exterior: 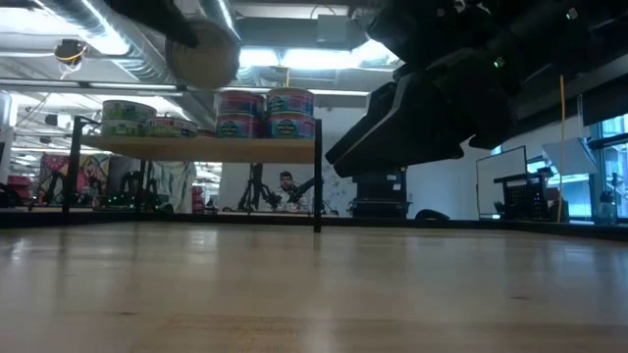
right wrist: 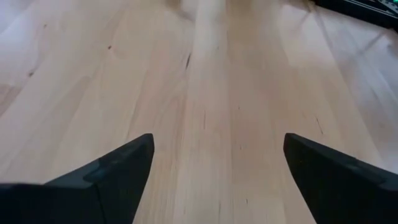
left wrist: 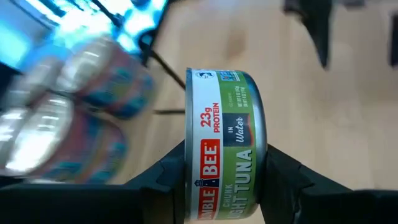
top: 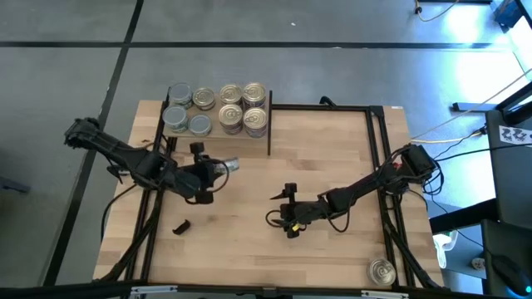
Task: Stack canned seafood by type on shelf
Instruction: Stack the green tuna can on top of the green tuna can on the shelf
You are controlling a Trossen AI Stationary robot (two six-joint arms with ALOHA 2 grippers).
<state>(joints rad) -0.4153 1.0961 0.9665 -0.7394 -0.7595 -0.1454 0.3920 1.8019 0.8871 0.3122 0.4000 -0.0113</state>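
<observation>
The shelf [top: 218, 143] stands at the table's far left and carries several tins of canned seafood [top: 230, 105], gold tops to the right and silver tops [top: 177, 116] to the left. In the low view the right-hand tins [exterior: 265, 113] are stacked two high. My left gripper [top: 218, 169] hovers just in front of the shelf, shut on a green-labelled tuna tin [left wrist: 225, 143], high above the table [exterior: 201, 49]. My right gripper [top: 288, 213] is open over bare wood mid-table, nothing between its fingers [right wrist: 217, 155]. My left gripper pinches the tuna tin between its two fingers [left wrist: 163, 180], one on each flat end [left wrist: 189, 168], with the green label wall facing the wrist camera. The tin is turned on its edge and lifted clear of the table, above shelf-top height in front of the shelf.
A lone gold-topped tin [top: 382, 271] stands at the near right corner. A small black piece [top: 180, 226] lies on the wood near the left arm. Black frame rails [top: 378, 149] run along the table's right side. Bare wood lies between the arms.
</observation>
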